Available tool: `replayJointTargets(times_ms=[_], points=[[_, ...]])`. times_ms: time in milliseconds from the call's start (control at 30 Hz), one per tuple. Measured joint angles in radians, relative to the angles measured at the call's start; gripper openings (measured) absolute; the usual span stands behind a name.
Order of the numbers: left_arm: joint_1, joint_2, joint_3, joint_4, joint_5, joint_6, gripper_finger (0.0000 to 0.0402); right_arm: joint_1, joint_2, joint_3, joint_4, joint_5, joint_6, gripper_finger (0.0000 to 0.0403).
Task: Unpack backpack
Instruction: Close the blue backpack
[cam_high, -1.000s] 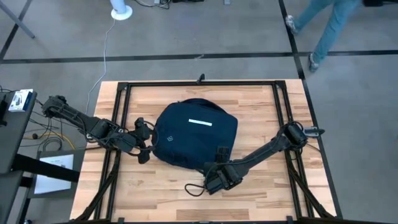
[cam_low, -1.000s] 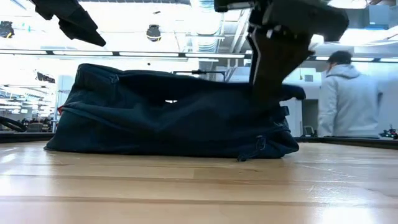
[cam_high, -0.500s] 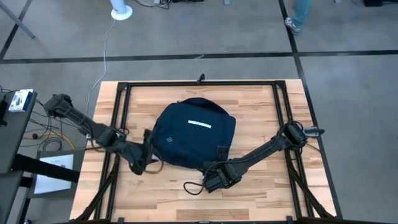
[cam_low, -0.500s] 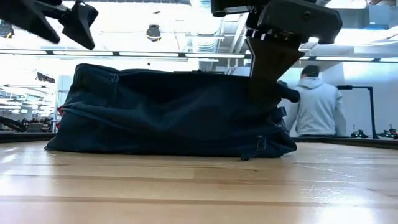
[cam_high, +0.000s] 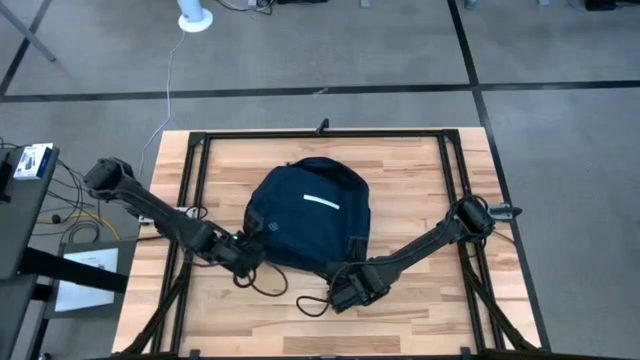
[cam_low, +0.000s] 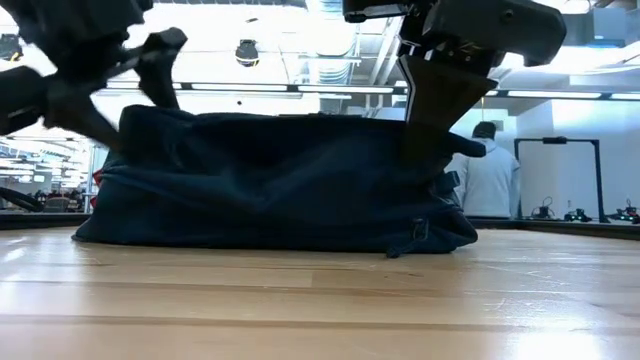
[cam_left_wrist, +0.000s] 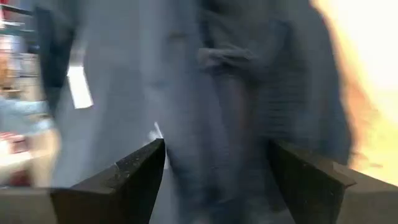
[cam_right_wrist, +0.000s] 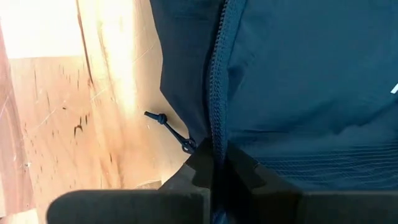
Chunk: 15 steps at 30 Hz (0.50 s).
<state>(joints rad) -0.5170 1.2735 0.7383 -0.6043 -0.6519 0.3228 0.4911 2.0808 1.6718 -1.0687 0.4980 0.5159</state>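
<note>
Right tool pinches the backpack edge; left tool, fingers spread, reaches low beside it.

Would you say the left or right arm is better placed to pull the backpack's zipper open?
Right, probably: the right gripper is shut on the backpack at its zipper, while the left gripper is open at the bag's side.

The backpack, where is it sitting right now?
The backpack lies mid-table in the high view, the left hand at its near-left edge and the right hand gripping its near-right edge.
</note>
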Motion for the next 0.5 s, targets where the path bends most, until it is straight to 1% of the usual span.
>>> replayJointTargets(times_ms=[133, 233, 333, 433, 500], points=[[0.018, 0.035, 0.0, 0.004, 0.048, -0.084, 0.0266, 0.0, 0.0, 0.0, 0.0, -0.001, 0.007, 0.0], [0.028, 0.018, 0.0, 0.017, 0.049, -0.16, 0.0238, 0.0, 0.0, 0.0, 0.0, -0.001, 0.012, 0.0001], [0.028, -0.044, 0.004, 0.018, 0.073, -0.225, 0.0177, 0.0, 0.0, 0.007, -0.016, -0.012, 0.067, 0.0011], [0.028, -0.122, 0.011, 0.017, 0.135, -0.275, 0.0094, -0.001, 0.0, 0.076, -0.099, -0.037, 0.084, 0.0034], [0.028, -0.179, 0.018, 0.02, 0.177, -0.283, 0.0035, 0.0, 0.0, 0.135, -0.139, -0.023, 0.101, 0.0049]])
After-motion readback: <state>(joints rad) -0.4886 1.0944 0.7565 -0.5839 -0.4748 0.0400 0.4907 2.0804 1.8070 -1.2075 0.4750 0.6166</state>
